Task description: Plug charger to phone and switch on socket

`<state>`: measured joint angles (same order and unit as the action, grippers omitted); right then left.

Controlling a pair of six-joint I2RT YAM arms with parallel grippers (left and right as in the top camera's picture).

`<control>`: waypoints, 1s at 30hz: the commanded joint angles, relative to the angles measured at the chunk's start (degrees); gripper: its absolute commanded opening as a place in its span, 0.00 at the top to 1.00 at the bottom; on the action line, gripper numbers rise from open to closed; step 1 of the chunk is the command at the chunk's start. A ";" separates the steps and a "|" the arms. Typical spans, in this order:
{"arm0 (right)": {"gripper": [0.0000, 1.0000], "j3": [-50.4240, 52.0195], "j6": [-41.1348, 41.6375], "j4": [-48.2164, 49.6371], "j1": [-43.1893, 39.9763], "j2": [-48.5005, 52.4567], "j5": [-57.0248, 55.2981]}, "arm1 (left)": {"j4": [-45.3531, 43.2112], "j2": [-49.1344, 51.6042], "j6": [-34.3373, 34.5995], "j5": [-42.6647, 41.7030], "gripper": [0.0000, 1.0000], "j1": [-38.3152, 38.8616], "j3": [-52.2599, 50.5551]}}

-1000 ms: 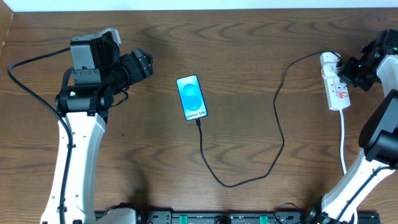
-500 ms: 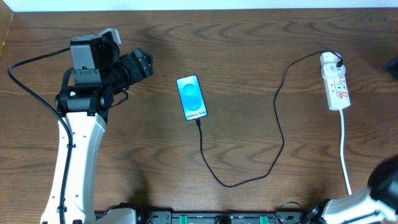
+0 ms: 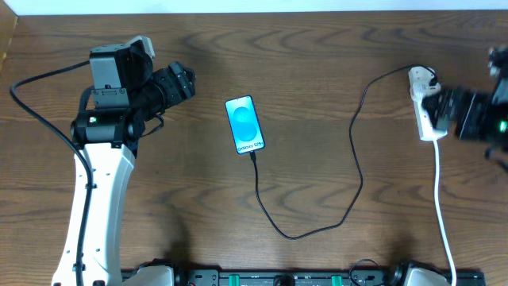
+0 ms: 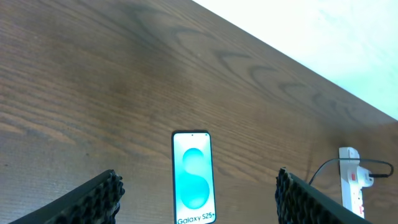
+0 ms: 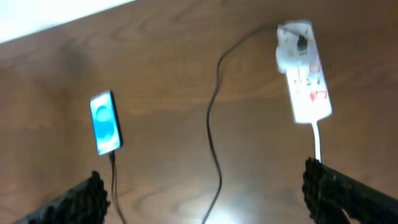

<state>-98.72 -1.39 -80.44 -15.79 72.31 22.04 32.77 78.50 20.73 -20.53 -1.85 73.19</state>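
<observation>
The phone lies face up mid-table, its cyan screen lit. The charger, a thin black cable, runs from the phone's near end in a loop to a black plug at the far end of the white socket. My right gripper hovers open over the socket's near half, blurred and holding nothing. In the right wrist view the socket, charger and phone lie ahead of the open right gripper. My left gripper stays open, left of the phone.
The socket's white cord trails toward the table's near edge on the right. A pale surface borders the table's far edge. The left arm's black cable hangs at the far left.
The right gripper was shut at the socket's far end. It swung out of view, then came back open over the socket's near half. The left arm has not moved.
</observation>
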 commanded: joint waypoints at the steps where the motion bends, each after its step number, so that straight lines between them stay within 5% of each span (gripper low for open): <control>1: 0.01 -0.02 -1.49 -3.54 0.46 -2.82 -2.62 | 0.00 -0.04 -0.57 0.70 0.20 -0.28 -0.20; 30: 0.01 0.00 -1.51 -6.82 0.46 -6.51 -2.64 | 0.00 -0.04 -0.57 0.70 0.20 -0.28 -0.20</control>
<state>-98.72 -2.15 -87.18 -15.77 65.76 19.64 32.80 78.50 20.73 -20.58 -1.85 73.19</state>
